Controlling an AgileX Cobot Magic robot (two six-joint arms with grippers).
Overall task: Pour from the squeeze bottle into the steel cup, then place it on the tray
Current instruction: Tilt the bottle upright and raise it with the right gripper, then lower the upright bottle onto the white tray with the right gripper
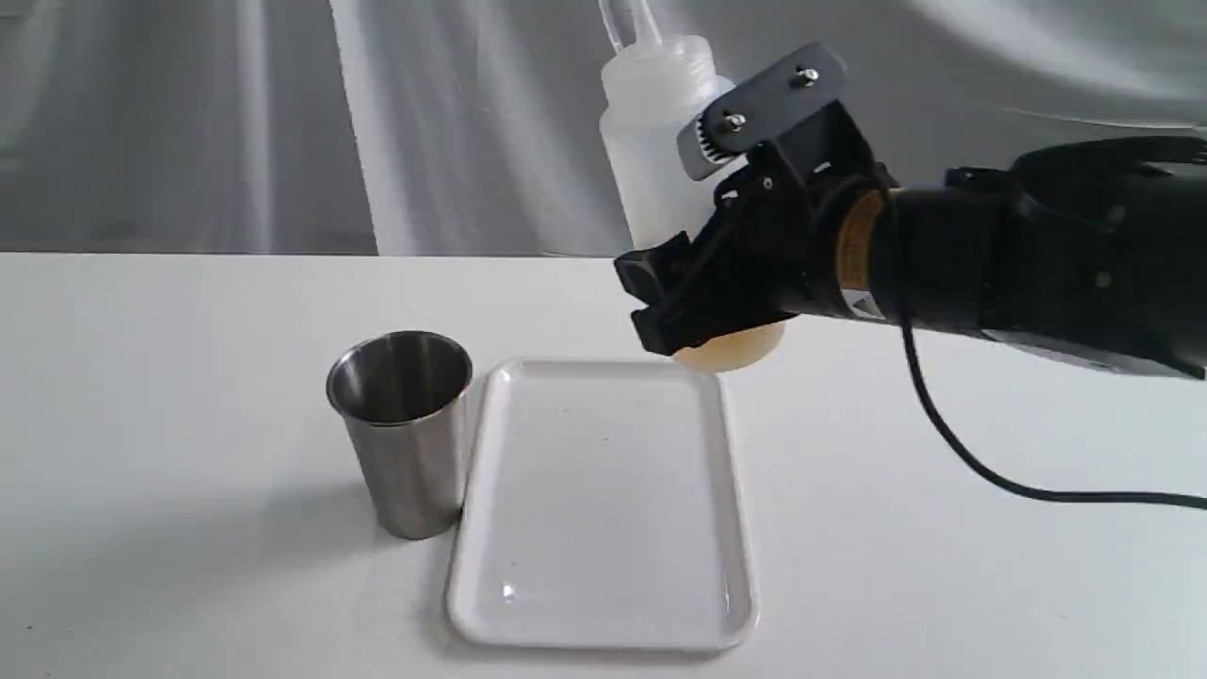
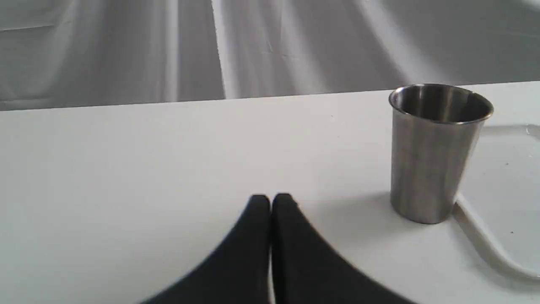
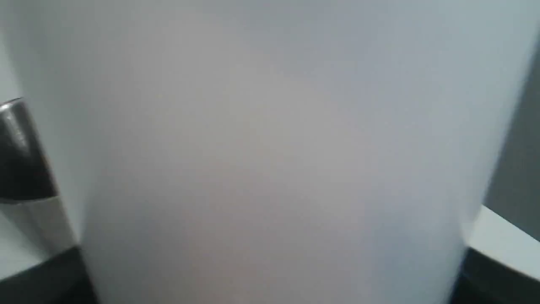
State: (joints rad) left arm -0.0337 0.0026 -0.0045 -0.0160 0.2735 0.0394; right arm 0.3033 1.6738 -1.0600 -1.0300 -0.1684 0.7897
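My right gripper [image 1: 684, 302] is shut on the squeeze bottle [image 1: 655, 141], a translucent whitish cylinder held nearly upright in the air just beyond the tray's far right corner, amber liquid at its base. Its blurred wall [image 3: 270, 160] fills the right wrist view, between the black fingers [image 3: 46, 278]. The steel cup [image 1: 405, 429] stands upright on the table, touching or nearly touching the tray's left rim [image 1: 471, 471]. In the left wrist view my left gripper [image 2: 271, 202] is shut with nothing in it, well above the table, apart from the steel cup [image 2: 434, 152].
A black cable [image 1: 990, 467] trails from the right arm across the table to the right edge. The white table's far edge [image 1: 283, 255] meets a grey draped backdrop. A sliver of the cup [image 3: 19, 147] shows beside the bottle in the right wrist view.
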